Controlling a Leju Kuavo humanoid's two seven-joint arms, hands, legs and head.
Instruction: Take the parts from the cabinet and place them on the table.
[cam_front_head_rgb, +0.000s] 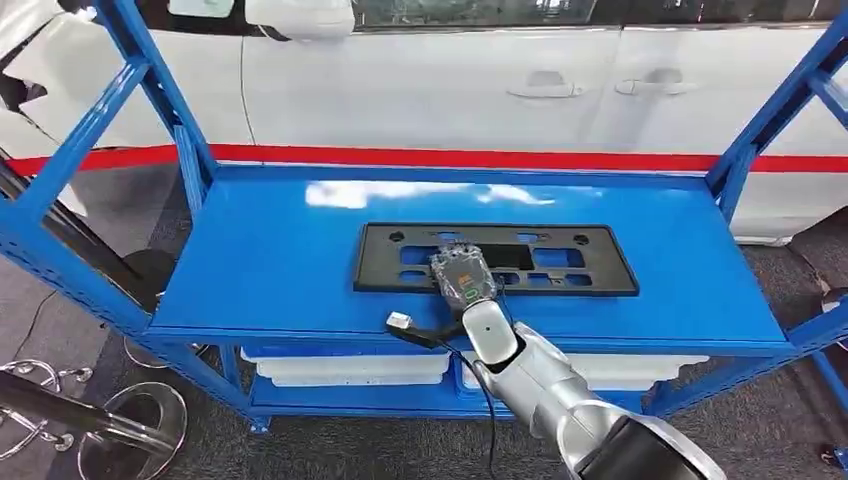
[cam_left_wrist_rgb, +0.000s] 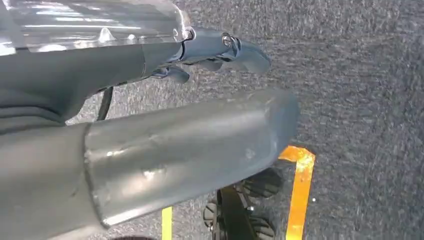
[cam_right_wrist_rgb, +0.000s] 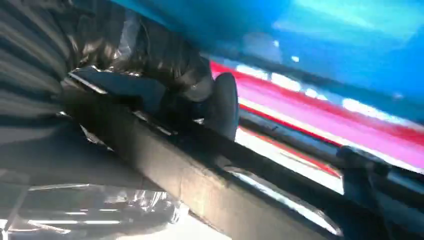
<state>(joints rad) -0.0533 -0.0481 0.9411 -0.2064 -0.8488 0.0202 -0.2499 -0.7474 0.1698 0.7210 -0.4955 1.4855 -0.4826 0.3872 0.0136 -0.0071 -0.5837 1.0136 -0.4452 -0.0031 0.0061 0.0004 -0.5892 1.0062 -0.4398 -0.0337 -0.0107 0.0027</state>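
Right arm: reached from the near edge over the blue shelf, its right hand closed on the near rail of the black plastic frame.
Frame: lay flat at mid-shelf, not yet lifted.
Handling: appeared light and stiff but thin and long; a central grip on the near rail should keep it level.
Left hand: hung over grey carpet, fingers apart, holding nothing.
Writing: a green marking on the right hand's back, unreadable.
Background: white car with red stripe.
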